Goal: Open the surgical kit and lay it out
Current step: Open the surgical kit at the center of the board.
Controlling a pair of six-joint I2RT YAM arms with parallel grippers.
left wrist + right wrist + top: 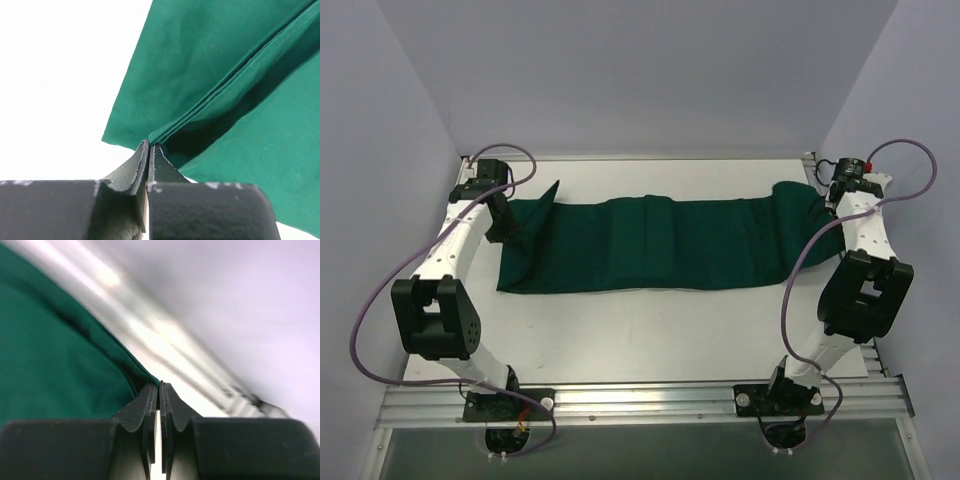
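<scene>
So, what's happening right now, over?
Left jaws and right jaws shut on opposite ends of the green cloth. Cloth stretched long across the table, folds not yet opened. Nothing in the way.

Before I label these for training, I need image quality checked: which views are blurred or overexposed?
Top external: sharp and evenly lit across the cloth wrap. Left wrist: cloth folds crisp, but the table is blown out to plain white. Right wrist: the metal rail and wall behind are smeared and soft, with glare streaks.
</scene>
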